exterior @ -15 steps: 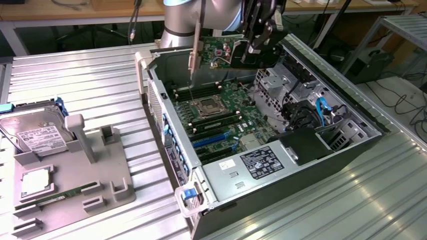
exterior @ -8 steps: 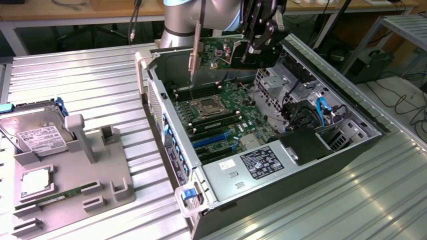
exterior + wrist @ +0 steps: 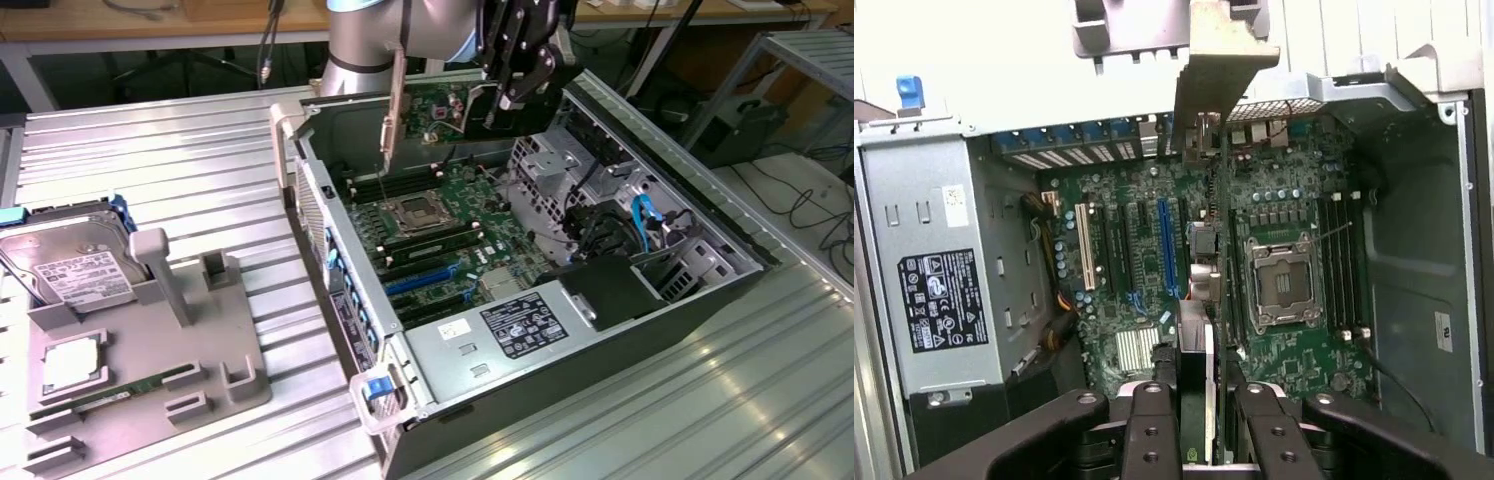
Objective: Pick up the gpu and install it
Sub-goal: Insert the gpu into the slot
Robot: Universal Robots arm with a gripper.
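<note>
The gpu [image 3: 434, 108] hangs above the open computer case [image 3: 340, 290], green face showing in the exterior view, its silver bracket [image 3: 391, 125] pointing down at the case's rear wall. My gripper [image 3: 497, 112] is shut on the card's end opposite the bracket. In the wrist view the gpu [image 3: 1220, 290] appears edge-on between my fingers [image 3: 1152, 425], with its bracket [image 3: 1219, 60] at the far end. It sits over the motherboard [image 3: 1139, 270], between the blue slot [image 3: 1167, 245] and the processor socket [image 3: 1282, 285]. The card is above the board, not touching it.
Inside the case are a grey power supply [image 3: 527, 325], blue expansion slots [image 3: 420, 282], drive cages and cables [image 3: 641, 230]. To the exterior view's left, a grey holder [image 3: 200, 340] carries a hard drive [image 3: 74, 265], a processor [image 3: 74, 365] and a memory stick [image 3: 120, 395].
</note>
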